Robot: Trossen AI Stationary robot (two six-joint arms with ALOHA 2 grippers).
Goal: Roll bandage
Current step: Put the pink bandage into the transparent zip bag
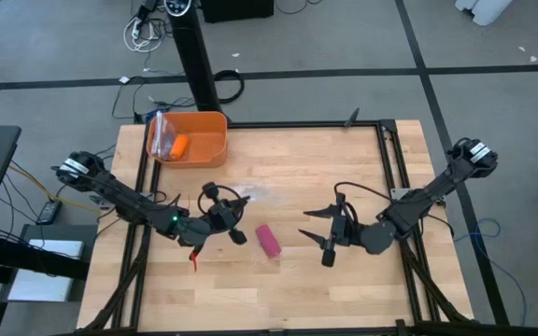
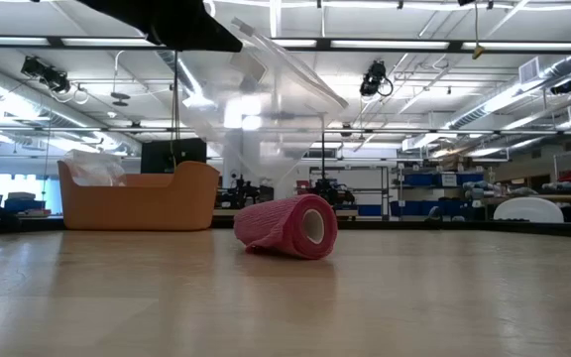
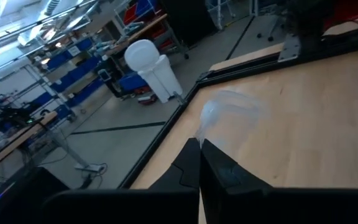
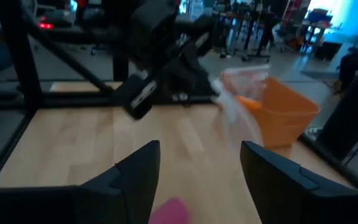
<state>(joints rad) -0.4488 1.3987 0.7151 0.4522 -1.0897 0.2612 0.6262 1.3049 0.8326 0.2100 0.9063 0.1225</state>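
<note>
On the wooden table (image 1: 288, 280), slightly toward the near edge of centre, the bandage (image 1: 267, 240) lies as a small pink cylinder, fully wound, resting on its side. From the low view the bandage (image 2: 287, 226) shows its pale hollow core facing the camera and a slightly loose fold of fabric at its base. Neither gripper touches it.

Left gripper (image 1: 234, 220): positioned just beside the roll on the left-arm side, raised off the surface. Its fingers are pinched together on a clear plastic bag (image 1: 247, 196), which trails away from the fingertips toward the far side of the table. The left wrist view confirms this: the two dark fingers (image 3: 191, 165) meet with no gap, and the clear plastic bag (image 3: 225, 115) hangs from their tips above the wood. In the low view the same bag (image 2: 266, 89) appears as a transparent sheet suspended above the roll.

Right gripper (image 1: 318, 233): held near the roll on the opposite side, apart from it, fingers spread wide and holding nothing. The right wrist view shows the wide gap between its fingers (image 4: 138, 171), with the bandage (image 4: 169, 211) partly visible below them.

An orange bin (image 1: 191, 138) stands at the far left corner of the table, containing a small orange object (image 1: 179, 145) and crinkled clear plastic
</note>
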